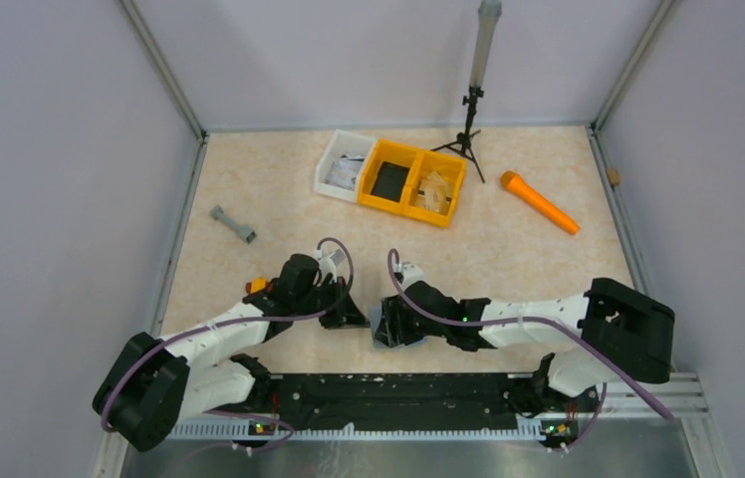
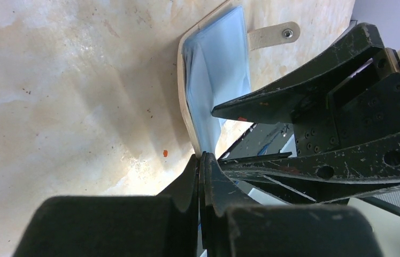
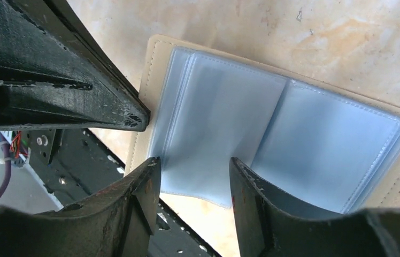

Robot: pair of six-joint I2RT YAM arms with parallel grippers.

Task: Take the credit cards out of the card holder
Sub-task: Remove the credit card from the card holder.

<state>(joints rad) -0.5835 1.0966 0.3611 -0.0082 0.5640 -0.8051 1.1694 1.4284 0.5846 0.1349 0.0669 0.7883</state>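
The left gripper (image 2: 202, 160) pinched its jaws together on the open card holder's (image 3: 294, 134) left edge, apparently steadying it. The right gripper's (image 3: 193, 160) jaws stood apart, straddling a plastic sleeve (image 3: 208, 123).

My top external view sits high above and behind the arm bases (image 1: 388, 403), looking down and forward over the whole surface (image 1: 279, 179) as far as the back wall (image 1: 349, 60), so everything reads small. The left wrist camera sits just behind the left end effector (image 2: 202, 158) and looks along its fingers from close to the surface, towards the card holder (image 2: 216, 80). The right wrist camera looks past the right end effector (image 3: 192, 163) from the opposite side, closer still. Both wrist views share the card holder, and each catches the other arm's fingers. My overhead view shows that same spot at the near edge, centre.
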